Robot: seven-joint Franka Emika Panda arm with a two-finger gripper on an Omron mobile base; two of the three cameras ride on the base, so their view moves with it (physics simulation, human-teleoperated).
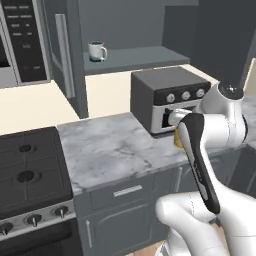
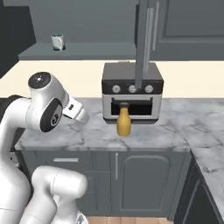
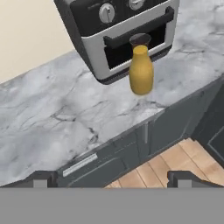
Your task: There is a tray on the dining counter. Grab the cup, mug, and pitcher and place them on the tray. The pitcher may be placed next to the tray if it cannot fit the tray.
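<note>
The mustard-yellow pitcher (image 2: 124, 122) stands upright on the grey-white marble tabletop (image 2: 175, 131), directly before the toaster oven (image 2: 132, 92) and so close to its dark glass door that from the right base view its narrow neck overlaps the door; whether they touch cannot be told. From the hand view the pitcher (image 3: 141, 72) sits near the front edge of the tabletop (image 3: 65, 118), above the grey cabinet doors (image 3: 131, 144) and a strip of wooden floor (image 3: 175, 162). In the left base view a sliver of the pitcher (image 1: 177, 140) peeks out behind the robot's forearm. The claw (image 3: 110, 178) hangs in the air well apart from the pitcher, out over the cabinet fronts, its two dark fingertips (image 3: 40, 178) spread as wide as they go and holding nothing. The white mug (image 1: 97, 51) with its side handle stands upright on a grey shelf (image 1: 140, 57) high on the wall, left of the toaster oven and well away from the pitcher. A stove (image 1: 30, 175) with dark burners and knobs adjoins the tabletop on the left in the left base view.
</note>
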